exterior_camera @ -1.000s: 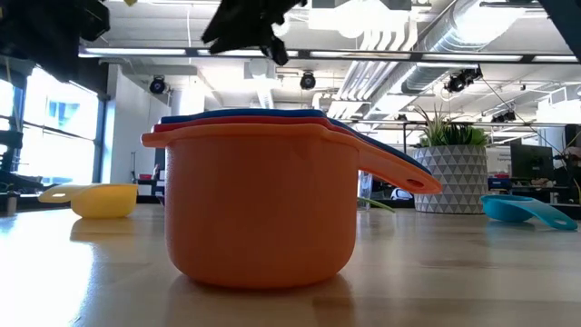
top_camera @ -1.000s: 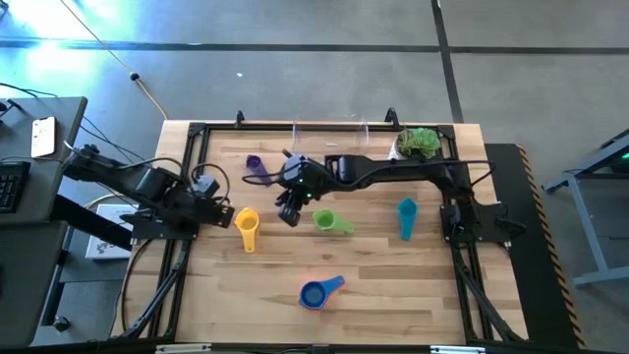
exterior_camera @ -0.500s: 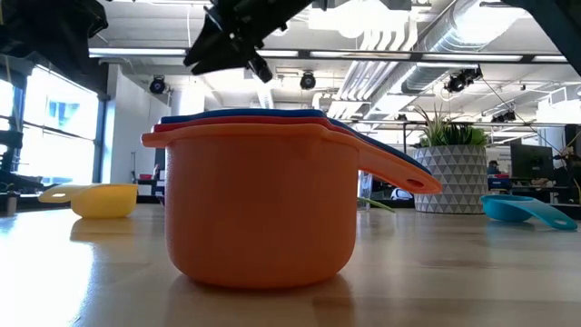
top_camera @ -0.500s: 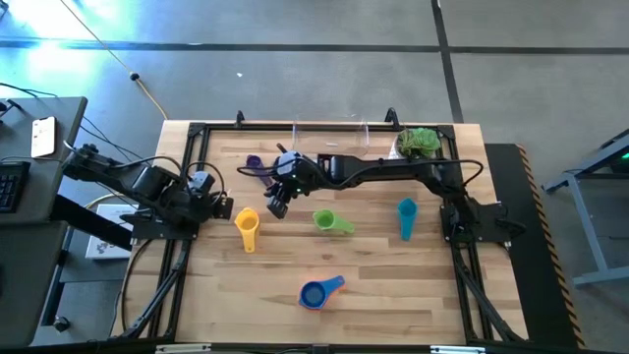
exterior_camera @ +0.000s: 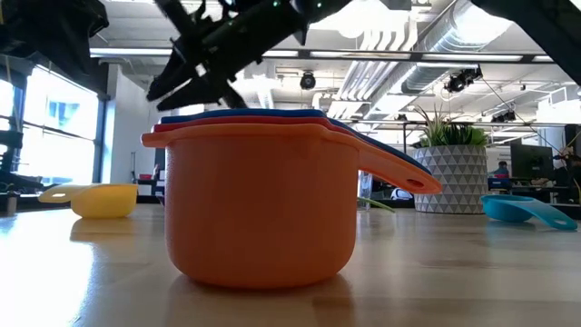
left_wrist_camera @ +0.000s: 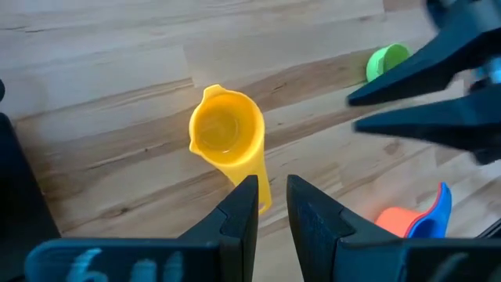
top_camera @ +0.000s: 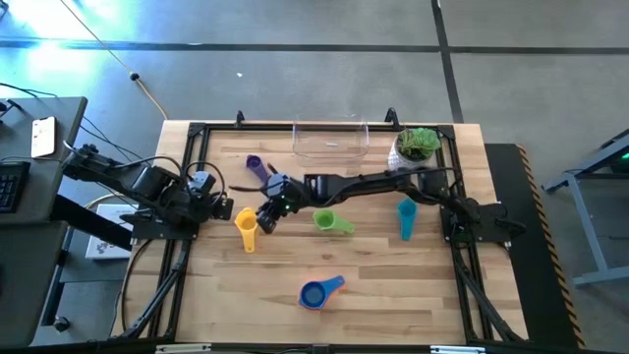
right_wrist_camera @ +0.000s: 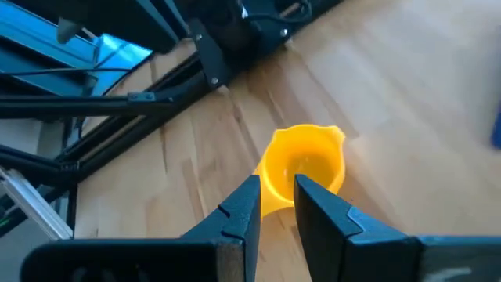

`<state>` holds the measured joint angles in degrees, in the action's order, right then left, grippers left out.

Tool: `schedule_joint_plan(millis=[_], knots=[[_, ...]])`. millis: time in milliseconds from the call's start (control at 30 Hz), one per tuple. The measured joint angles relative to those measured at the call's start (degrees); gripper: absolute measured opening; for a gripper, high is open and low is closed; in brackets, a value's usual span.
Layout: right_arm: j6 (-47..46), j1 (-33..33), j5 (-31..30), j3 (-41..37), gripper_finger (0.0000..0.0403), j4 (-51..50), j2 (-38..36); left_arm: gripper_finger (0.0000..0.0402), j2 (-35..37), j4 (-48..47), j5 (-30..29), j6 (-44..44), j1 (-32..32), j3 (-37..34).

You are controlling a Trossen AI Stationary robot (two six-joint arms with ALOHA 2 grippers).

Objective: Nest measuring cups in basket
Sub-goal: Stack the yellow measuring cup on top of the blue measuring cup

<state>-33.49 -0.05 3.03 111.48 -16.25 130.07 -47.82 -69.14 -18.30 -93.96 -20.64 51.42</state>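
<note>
The yellow cup sits upright on the table's left part, handle toward the near edge; it also shows in my wrist views. My right gripper hovers just right of and above it, open by a narrow gap, holding nothing. My left gripper waits left of the cup, also narrowly open. The purple cup, green cup and teal cup lie apart. Orange, red and blue cups stand nested near the front. The clear basket stands at the far edge.
A white pot with a green plant stands right of the basket. The black frame rails run along the table's left and right sides. My right arm stretches across the table's far half.
My right gripper has swept toward the table's left edge and come down, from above the table's middle to just beside the yellow cup. The arm no longer covers the plant pot. The cups have stayed where they were.
</note>
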Motion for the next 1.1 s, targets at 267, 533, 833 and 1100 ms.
schedule_joint_plan(millis=[267, 533, 833, 1100], knots=[[-6.9, 0.2, 0.0, 0.0, 0.0071, 1.7, 5.3, 0.0060, -0.2, 0.0, -0.3, 0.0, 0.0, 0.0], [-13.0, -0.1, -0.8, 0.0, 0.0071, 4.6, 7.8, 0.0060, -0.4, 0.0, -0.3, 1.1, 0.0, 0.0], [-12.6, -1.2, -1.4, 0.0, 0.0071, 7.5, 7.8, 0.0060, -0.4, 0.0, -0.4, 2.7, 0.0, 0.0], [-11.4, -3.4, 4.4, 5.0, 0.0107, 5.9, 7.8, 0.0060, 2.4, 0.0, -1.9, 4.6, 0.0, 0.0]])
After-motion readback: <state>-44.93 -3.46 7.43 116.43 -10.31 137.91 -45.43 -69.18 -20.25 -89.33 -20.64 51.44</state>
